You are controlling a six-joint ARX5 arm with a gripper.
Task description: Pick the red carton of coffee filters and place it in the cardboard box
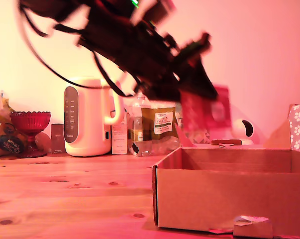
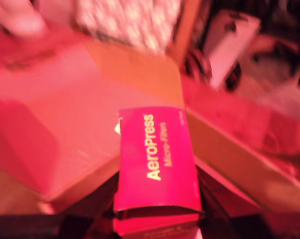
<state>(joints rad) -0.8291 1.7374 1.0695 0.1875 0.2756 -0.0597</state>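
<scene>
The gripper (image 1: 202, 97) pinches the red carton (image 2: 157, 159) in the air above the cardboard box (image 1: 224, 196), near its back edge. Released now, it might strike the wall and tumble outside.

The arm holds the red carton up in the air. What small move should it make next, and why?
Probably lower it into the cardboard box. The gripper holds the red carton above the box's open top, not yet inside, and the wrist view shows the box floor bare beneath it.
</scene>
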